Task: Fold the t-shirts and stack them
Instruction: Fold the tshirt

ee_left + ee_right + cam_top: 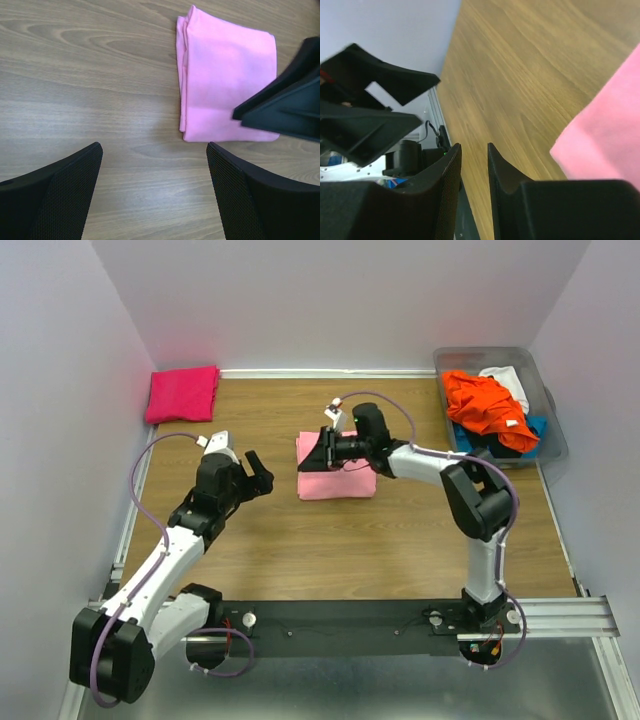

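Evidently the light pink shirt point(340, 483) is already folded flat, so the step in hand looks like stacking.

- Next move, as judged: grip one edge and carry the shirt onto the magenta shirt point(182, 394) without spilling the folds.
- Magenta shirt: folded, well beyond the left pincer point(259, 471) and off to its left.
- Left pincer: above the table point(400, 540), fingers wide apart, holding nothing. The pink shirt is just ahead of it.
- Right pincer point(474, 150): fingers almost together, nothing seen between them. The pink shirt lies beneath it; contact cannot be told.
- Bin point(553, 430): holds unfolded shirts, well behind the right pincer.
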